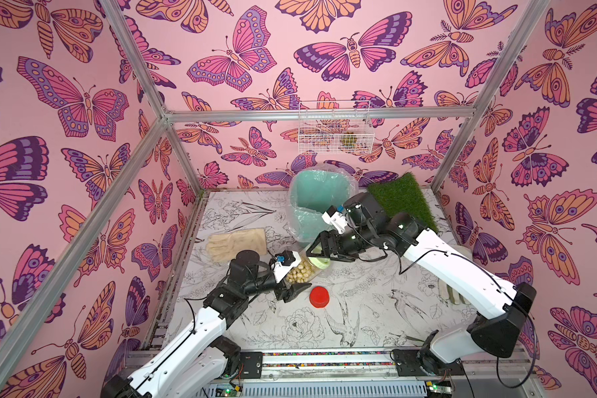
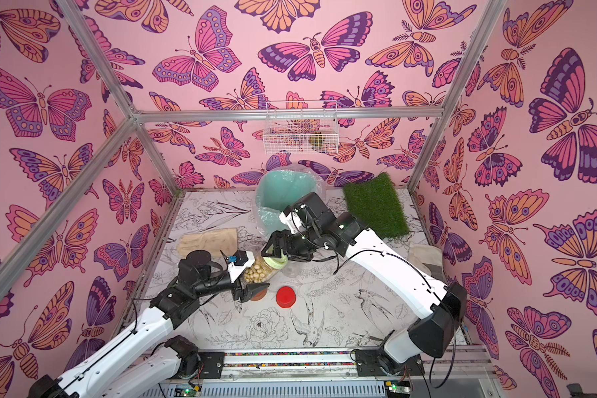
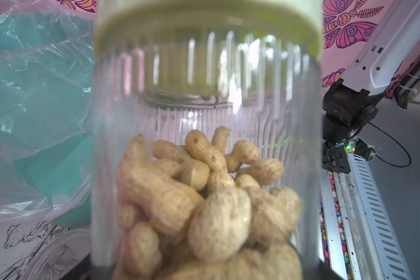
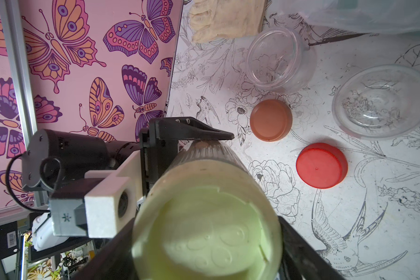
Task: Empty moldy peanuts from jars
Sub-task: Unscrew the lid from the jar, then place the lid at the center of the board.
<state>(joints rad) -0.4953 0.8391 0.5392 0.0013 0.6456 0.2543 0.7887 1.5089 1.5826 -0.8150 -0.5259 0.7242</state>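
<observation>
the last full jar (image 1: 302,270) is up off the desk (image 1: 359,310), tipped nearly on its side between the two arms, just in front of the bin (image 1: 319,193). the left tool (image 1: 294,279) is clamped wide across its clear ribbed body, low down where the peanuts (image 3: 204,198) are heaped. the right tool (image 1: 319,256) sits wide around the pale green lid (image 4: 204,232), jaws pressed to its rim as far as i can see. the lid is on, so nothing can pour yet. two empty jars (image 4: 275,60) lie on the desk beside a brown lid (image 4: 270,120) and a red lid (image 4: 321,164). the jar looks like thin, stiff plastic: light, a bit slick, likely to flex if squeezed hard, so hold it mid-body on the ribs and twist from the lid's edge. the nuts are loose and dry and should tumble out fast once it is tipped over the bin.
</observation>
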